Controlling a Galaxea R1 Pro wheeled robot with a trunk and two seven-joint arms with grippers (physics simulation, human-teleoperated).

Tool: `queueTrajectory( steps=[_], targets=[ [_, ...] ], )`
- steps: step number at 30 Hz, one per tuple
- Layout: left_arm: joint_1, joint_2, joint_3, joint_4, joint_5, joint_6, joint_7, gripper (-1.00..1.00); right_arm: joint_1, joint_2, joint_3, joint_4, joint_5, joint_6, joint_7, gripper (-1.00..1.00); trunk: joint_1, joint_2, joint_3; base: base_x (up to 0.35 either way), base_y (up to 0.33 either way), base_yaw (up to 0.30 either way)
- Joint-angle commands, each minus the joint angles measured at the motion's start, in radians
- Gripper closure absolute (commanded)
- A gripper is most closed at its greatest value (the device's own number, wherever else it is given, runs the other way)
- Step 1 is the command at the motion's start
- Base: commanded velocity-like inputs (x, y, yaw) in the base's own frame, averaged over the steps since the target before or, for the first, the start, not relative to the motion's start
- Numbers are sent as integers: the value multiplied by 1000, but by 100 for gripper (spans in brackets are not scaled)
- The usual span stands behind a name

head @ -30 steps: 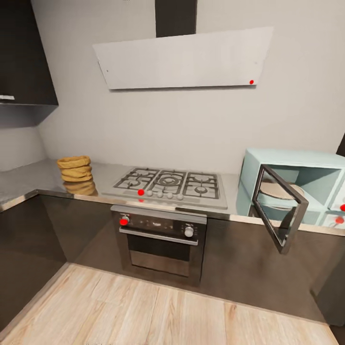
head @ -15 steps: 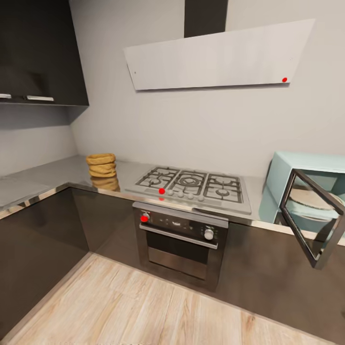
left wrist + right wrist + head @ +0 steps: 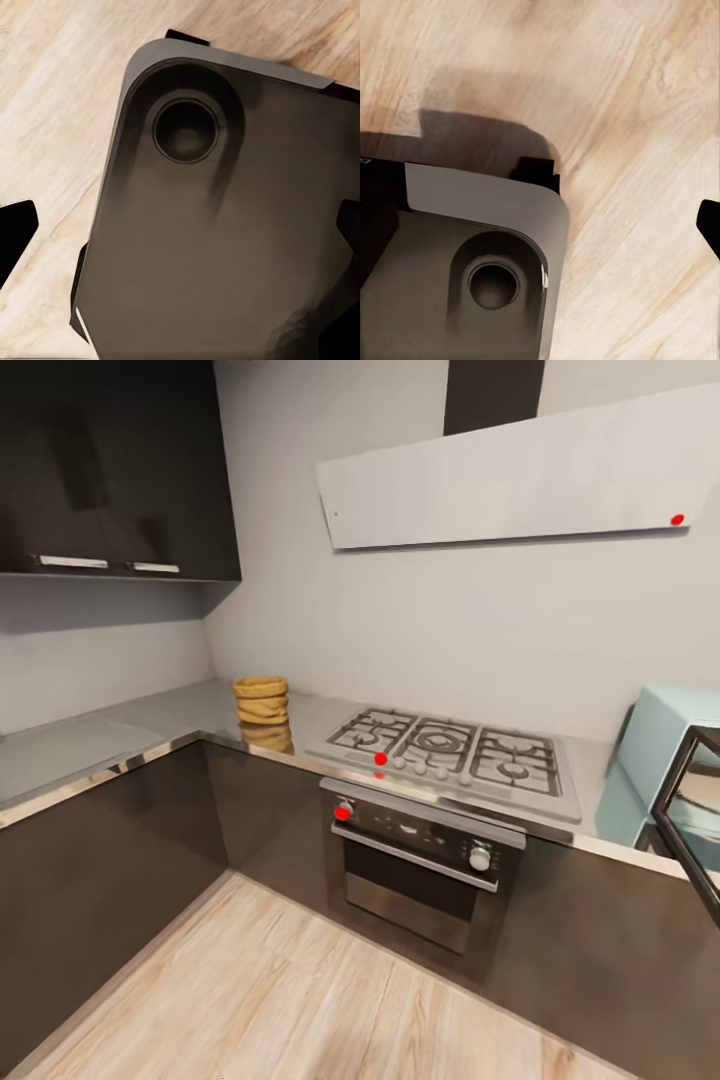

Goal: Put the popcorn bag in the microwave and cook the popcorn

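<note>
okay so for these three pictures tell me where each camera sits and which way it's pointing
Head view: from the robot's head, looking forward and down at the countertop, popcorn bag, hob, oven and open microwave.
Left wrist view: on the left arm, aimed down at the robot's dark base and wood floor.
Right wrist view: on the right arm, aimed down at the same base and floor.
Shared: all three show the wood floor; both wrist views show the base.

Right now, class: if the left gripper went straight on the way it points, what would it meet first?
Most likely the robot's own dark base, which lies right under the left wrist camera; the wood floor shows beside it. Depth to the base is unclear, so this is a judgement.
</note>
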Motion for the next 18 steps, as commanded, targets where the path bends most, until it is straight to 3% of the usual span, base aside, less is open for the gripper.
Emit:
queueTrajectory(
  steps=[1,4,5,7,18],
  targets=[
    [0,0,4,0,1,-2,1,-100,-1,0,-9,2,8,0,2,-100,0,-1,-1,0,0,276],
    [0,1,4,0,1,-2,1,-100,-1,7,-9,2,8,-1,1,-100,0,-1,-1,0,0,276],
    [0,0,3,-1,0,-2,1,-100,-1,26,-9,2,8,-1,-6,-100,0,-1,-1,0,0,172],
    [0,0,-3,-2,-4,-2,0,-100,-1,35,-9,2,8,0,-24,-100,0,-1,-1,33,13,53],
    [0,0,-11,0,-9,0,-5,-100,-1,32,-7,0,10,-14,-33,-100,0,-1,-1,262,173,4]
  ],
)
